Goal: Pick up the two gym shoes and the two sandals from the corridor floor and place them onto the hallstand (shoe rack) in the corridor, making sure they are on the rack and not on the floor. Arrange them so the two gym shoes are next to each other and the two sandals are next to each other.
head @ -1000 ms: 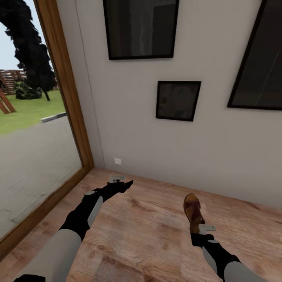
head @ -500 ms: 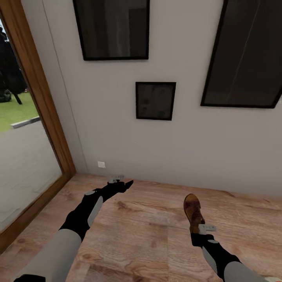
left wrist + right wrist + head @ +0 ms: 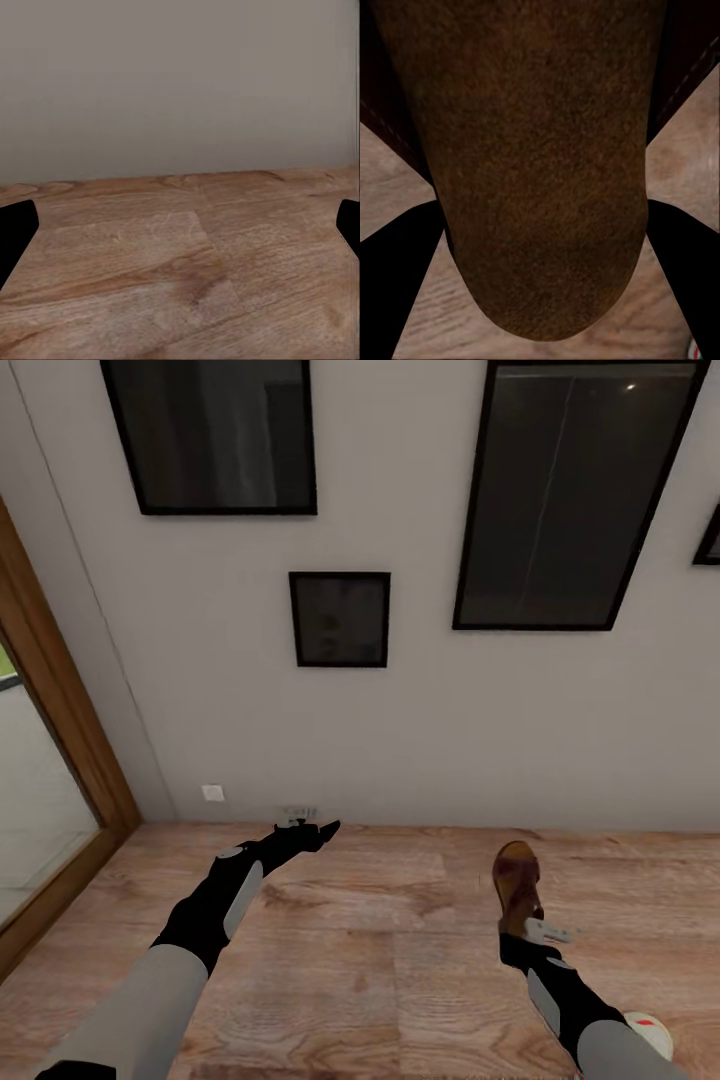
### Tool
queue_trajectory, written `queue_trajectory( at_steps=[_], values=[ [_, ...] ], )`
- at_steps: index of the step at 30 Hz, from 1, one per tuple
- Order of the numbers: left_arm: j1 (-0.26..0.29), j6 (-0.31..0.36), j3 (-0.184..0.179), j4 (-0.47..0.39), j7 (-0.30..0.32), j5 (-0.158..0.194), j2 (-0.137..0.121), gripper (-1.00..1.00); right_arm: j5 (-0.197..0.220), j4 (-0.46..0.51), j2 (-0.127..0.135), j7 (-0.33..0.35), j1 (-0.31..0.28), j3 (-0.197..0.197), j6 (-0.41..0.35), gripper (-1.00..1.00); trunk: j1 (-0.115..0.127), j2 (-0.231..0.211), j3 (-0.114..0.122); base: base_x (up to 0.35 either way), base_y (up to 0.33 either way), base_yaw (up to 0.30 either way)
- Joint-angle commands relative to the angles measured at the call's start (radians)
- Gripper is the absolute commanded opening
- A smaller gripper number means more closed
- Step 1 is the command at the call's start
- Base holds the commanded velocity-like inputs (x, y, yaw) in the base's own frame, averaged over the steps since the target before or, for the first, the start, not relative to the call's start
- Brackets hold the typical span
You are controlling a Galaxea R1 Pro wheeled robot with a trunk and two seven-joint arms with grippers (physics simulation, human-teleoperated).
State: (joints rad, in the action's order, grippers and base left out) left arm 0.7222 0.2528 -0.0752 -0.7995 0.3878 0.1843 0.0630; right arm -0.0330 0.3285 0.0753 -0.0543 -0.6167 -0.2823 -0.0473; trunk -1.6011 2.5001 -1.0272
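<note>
My right gripper [image 3: 521,932] is shut on one dark brown sandal [image 3: 517,880], held low over the wood-plank corridor floor [image 3: 380,970] with the toe pointing toward the wall. In the right wrist view the sandal [image 3: 540,165] sits between the two black fingers [image 3: 405,285]. A cream gym shoe with a red tab [image 3: 647,1033] peeks out beside my right forearm at the lower right. My left gripper [image 3: 320,828] hangs open and empty above the floor near the wall; its fingertips [image 3: 15,232] stand wide apart. The hallstand, the other sandal and the other gym shoe are out of view.
A grey wall [image 3: 420,730] with several dark framed pictures [image 3: 340,618] closes the corridor ahead. A wooden window frame [image 3: 60,740] runs down the left side. A small white socket [image 3: 212,793] sits low on the wall. Bare floor lies between my arms.
The camera has swung to the right, so wall, pictures and window slid left in the picture. A gym shoe has come into view at the lower right. The left arm keeps its pose; the right arm, with the sandal, has shifted slightly to the right.
</note>
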Motion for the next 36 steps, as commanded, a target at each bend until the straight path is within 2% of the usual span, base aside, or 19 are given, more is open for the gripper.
queue_trajectory(
  at_steps=[1, 3, 7, 36],
  values=[
    [0.000, 0.010, 0.000, -0.001, 0.001, 0.011, 0.000, 1.00, -0.002, 0.027, -0.001, -0.001, 0.000, -0.026, -0.007, -1.00, 0.000, 0.000, -0.001, 0.000, 0.000, -0.298],
    [0.000, 0.010, 0.000, -0.001, 0.002, 0.011, 0.000, 1.00, -0.002, 0.061, -0.001, -0.001, 0.000, -0.052, -0.008, -1.00, 0.000, 0.000, 0.000, 0.000, 0.000, -0.298],
    [0.000, 0.010, 0.000, -0.001, 0.001, 0.011, 0.000, 1.00, -0.002, 0.082, -0.002, -0.001, 0.000, -0.066, -0.009, -1.00, 0.000, 0.000, 0.002, 0.000, 0.000, -0.298],
    [0.000, 0.010, -0.001, -0.001, 0.001, 0.011, 0.000, 1.00, -0.002, 0.086, -0.002, -0.001, 0.000, -0.071, -0.009, -1.00, 0.000, 0.000, 0.007, 0.000, 0.000, -0.299]
  ],
)
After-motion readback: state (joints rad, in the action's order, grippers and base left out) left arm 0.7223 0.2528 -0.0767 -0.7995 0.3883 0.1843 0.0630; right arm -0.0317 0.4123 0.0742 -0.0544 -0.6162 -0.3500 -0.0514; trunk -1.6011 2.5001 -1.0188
